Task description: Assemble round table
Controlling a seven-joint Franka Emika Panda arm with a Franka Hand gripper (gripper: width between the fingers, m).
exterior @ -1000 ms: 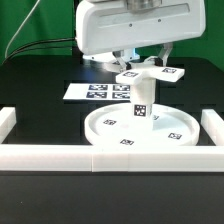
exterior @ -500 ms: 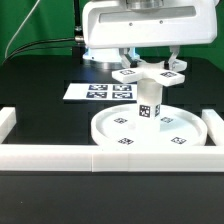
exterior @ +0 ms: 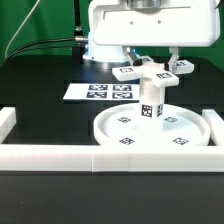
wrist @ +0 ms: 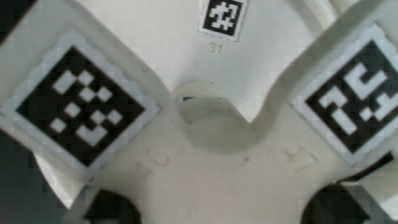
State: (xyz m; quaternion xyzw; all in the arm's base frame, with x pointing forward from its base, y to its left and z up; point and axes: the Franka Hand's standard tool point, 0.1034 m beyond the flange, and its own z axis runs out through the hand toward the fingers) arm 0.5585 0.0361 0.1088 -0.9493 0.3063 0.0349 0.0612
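Fingers of my gripper (exterior: 150, 60) are closed on the foot piece (exterior: 152, 72). Left, the marker board (exterior: 98, 91) is lying flat. Right, the post (exterior: 152, 106) is standing on the disc (exterior: 186, 131), the foot topping it; I judge only fastening is remaining.

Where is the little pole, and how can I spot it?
Find the big round white plate just behind the long white rail in front. The pole stands upright in its middle. It is the only tall thing on the plate, with a black-and-white square sticker on its side and a cross-shaped piece on top.
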